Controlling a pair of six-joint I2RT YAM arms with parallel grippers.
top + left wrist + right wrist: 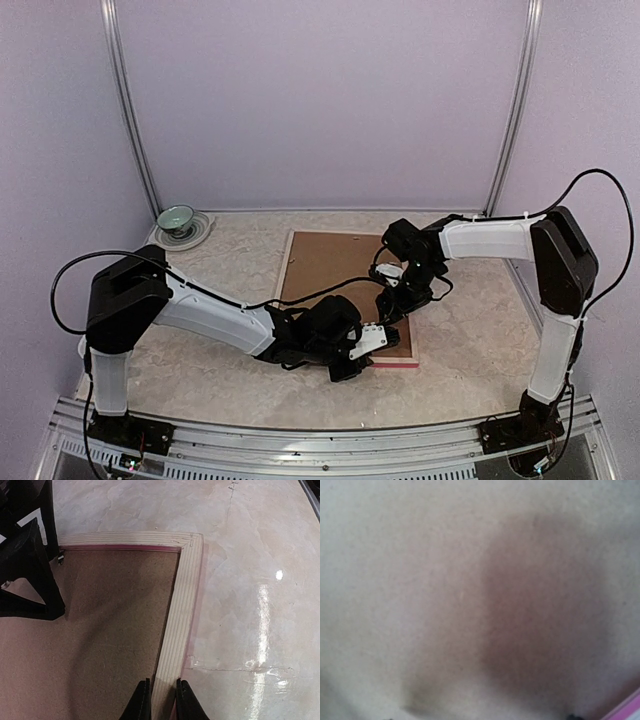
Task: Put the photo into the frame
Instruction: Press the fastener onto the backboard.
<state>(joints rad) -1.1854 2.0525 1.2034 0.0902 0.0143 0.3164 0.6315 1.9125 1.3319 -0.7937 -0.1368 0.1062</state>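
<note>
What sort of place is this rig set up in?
Probably a lab test booth, not a home: plain lilac walls joined by aluminium posts, a marble-look tabletop, and an aluminium mounting rail along the near edge.

The frame point(335, 234) is lying flat on the surface point(200, 370), just right of the middle, with its pale wood face turned upward. Bright pink is showing only along its edges, most clearly on the near rail. Fine ribbing is running along the rails point(181, 605), which are meeting in a mitred corner. A plain brown backing board point(100, 630) is filling its opening. One rail is sitting pinched between the fingers of the left tool point(163, 700).
</note>
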